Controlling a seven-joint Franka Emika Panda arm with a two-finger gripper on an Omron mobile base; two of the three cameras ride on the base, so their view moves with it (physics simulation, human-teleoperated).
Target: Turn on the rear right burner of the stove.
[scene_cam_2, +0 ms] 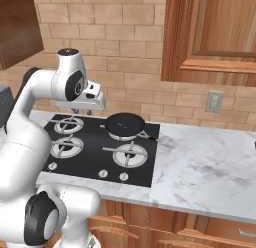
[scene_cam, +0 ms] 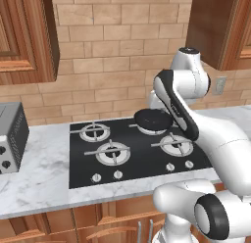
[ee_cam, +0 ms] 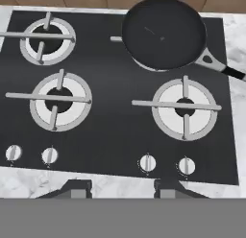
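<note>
Jaws [ee_cam: 122,188] apart and empty, poised high above the front edge of the glossy black stove [ee_cam: 110,131]. Rear right burner [ee_cam: 144,64] lies far ahead, under the dark round pan [ee_cam: 163,33]; its white knob [ee_cam: 186,166], probably the rightmost, sits just ahead-right

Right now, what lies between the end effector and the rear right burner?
In the hand view, the knobs, then the front right burner. Beyond it, a dark pan sits on the rear right burner of the stove.
</note>
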